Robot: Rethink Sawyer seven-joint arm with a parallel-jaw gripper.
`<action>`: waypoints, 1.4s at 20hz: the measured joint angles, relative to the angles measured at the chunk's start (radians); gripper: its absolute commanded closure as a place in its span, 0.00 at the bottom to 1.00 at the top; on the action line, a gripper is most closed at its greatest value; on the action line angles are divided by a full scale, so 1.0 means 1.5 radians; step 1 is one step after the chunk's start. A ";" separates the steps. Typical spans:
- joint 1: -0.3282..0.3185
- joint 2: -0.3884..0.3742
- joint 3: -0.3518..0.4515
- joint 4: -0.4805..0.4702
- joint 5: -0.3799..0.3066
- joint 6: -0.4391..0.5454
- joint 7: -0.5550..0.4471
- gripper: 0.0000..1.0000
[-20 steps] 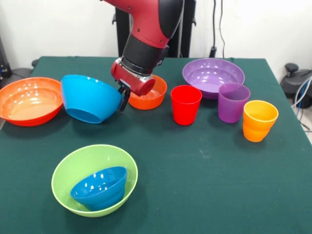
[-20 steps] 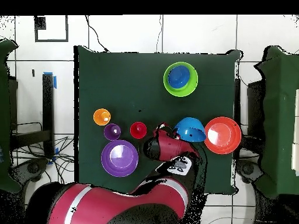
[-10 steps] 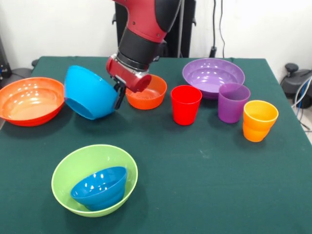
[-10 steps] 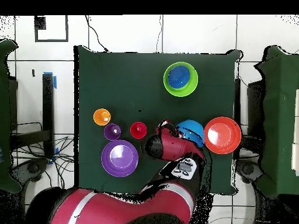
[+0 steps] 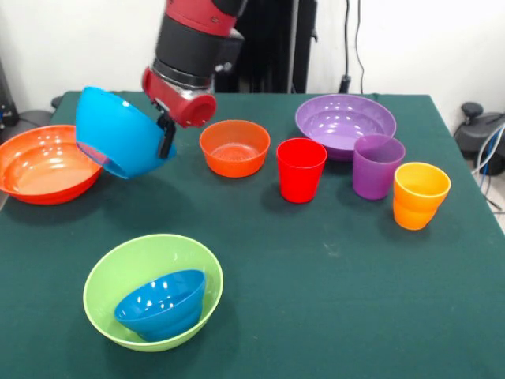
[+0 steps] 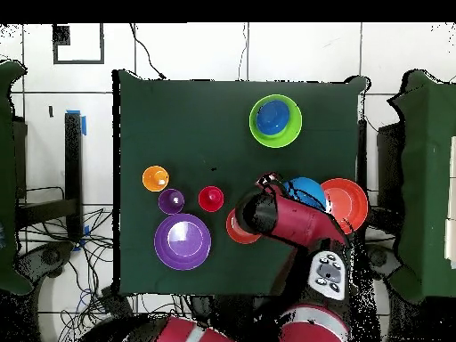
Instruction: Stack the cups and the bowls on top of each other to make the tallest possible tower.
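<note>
Front view: my end effector (image 5: 166, 136) is pinching the rim of the light blue bowl (image 5: 118, 133) and holding it tilted, clear of the table (image 5: 331, 276), partly over the wide orange-red bowl (image 5: 43, 164). The small orange bowl (image 5: 234, 148) is sitting just beside my wrist. The red cup (image 5: 301, 169), purple cup (image 5: 377, 166) and orange cup (image 5: 420, 195) are standing in a row by the wide purple bowl (image 5: 345, 120). Nearer the camera, the dark blue bowl (image 5: 162, 302) is lying tilted inside the lime green bowl (image 5: 118, 268). Overhead view: my arm (image 6: 285, 218) is covering part of the light blue bowl.
</note>
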 measured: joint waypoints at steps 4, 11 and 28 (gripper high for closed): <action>-0.047 -0.028 0.034 0.000 0.004 0.030 0.000 1.00; -0.123 -0.051 0.110 0.000 0.010 0.044 0.000 1.00; -0.256 0.007 0.253 -0.073 0.015 0.044 0.000 1.00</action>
